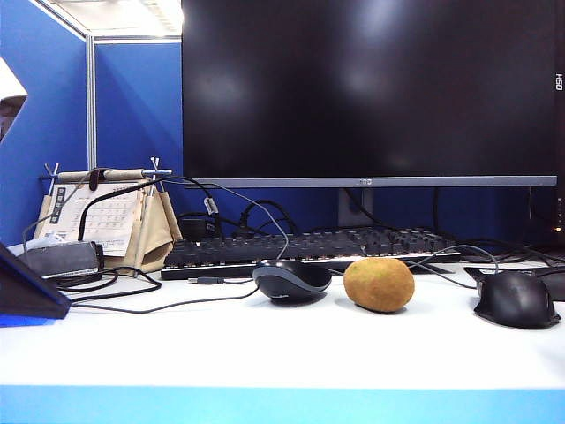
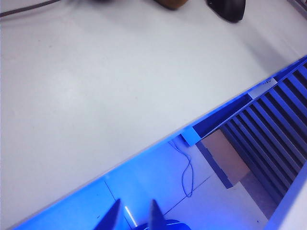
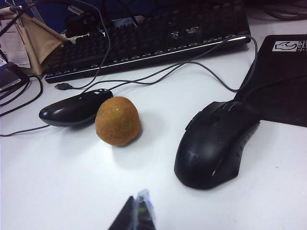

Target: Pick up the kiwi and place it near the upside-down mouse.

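The fuzzy brown kiwi [image 1: 379, 283] [image 3: 117, 120] lies on the white table, touching or nearly touching the upside-down mouse [image 1: 291, 278] [image 3: 74, 109], a black and blue-grey shell with a thin cable. My right gripper [image 3: 137, 203] is shut with nothing in it. It hangs over bare table on the near side of the kiwi, well short of it. My left gripper [image 2: 135, 211] is open and empty, out past the table's front edge above the floor. In the left wrist view only a sliver of the kiwi [image 2: 170, 4] shows, far off. Only my left gripper shows in the exterior view.
A bulky all-black mouse [image 1: 516, 299] [image 3: 216, 143] sits right of the kiwi beside a black pad [image 3: 283, 81]. Behind them are a keyboard [image 1: 309, 247], loose cables, a monitor [image 1: 371, 88] and a desk calendar [image 1: 97, 216]. A dark wedge [image 1: 26, 296] pokes in at the left.
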Robot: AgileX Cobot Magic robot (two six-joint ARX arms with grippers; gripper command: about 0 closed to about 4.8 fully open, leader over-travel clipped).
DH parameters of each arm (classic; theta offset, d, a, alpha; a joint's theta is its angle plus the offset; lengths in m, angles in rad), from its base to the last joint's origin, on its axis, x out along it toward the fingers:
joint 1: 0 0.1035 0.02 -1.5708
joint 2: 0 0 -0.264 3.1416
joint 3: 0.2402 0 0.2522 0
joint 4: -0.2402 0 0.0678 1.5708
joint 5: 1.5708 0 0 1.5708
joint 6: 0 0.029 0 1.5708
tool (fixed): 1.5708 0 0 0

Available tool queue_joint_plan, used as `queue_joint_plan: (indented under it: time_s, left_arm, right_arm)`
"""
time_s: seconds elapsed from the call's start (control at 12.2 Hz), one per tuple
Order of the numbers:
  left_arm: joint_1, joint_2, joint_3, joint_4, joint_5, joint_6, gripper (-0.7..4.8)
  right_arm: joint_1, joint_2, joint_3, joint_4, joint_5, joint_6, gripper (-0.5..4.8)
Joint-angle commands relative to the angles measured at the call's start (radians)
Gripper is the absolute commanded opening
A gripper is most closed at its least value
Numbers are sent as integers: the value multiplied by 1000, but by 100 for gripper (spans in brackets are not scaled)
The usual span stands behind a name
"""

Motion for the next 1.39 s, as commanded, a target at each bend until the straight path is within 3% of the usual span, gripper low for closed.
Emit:
queue_joint_plan:
  time_s: [0.08,0.16,0.25,0.33,0.41,0.49,0.74,0.9,0.98,1.06,1.14,1.23,1.39]
  left_arm:
    - [0,1,5,10,-3,-8,80]
    - [0,1,14,6,61,-26,80]
    - [0,7,235,-148,154,-8,80]
    - [1,8,382,-260,90,99,80]
    - [2,24,525,-401,-51,209,80]
    - [2,38,539,-422,-56,216,80]
    - [1,185,595,-577,51,237,80]
    - [2,255,599,-582,48,237,80]
    - [1,268,601,-575,40,297,80]
    - [1,268,650,-488,-42,349,80]
    - [1,268,660,-385,-65,350,80]
    - [1,268,660,-326,-13,378,80]
    - [1,268,660,-353,26,377,80]
  right_arm:
    - [2,1,-4,-3,0,3,-6]
    - [2,1,-4,-3,-1,0,-5]
    - [2,1,-4,3,-10,0,87]
    - [2,1,-4,8,-10,1,152]
    - [2,1,-4,38,-35,1,158]
    - [2,1,-4,49,-42,1,158]
    - [2,1,-4,111,-58,4,158]
    - [2,1,-4,111,-65,4,158]
    - [2,1,-4,111,-97,4,158]
    - [2,2,-4,131,-99,4,158]
    - [2,2,-2,174,-104,16,160]
    - [2,2,2,240,-101,63,207]
    - [2,38,6,373,-57,56,276]
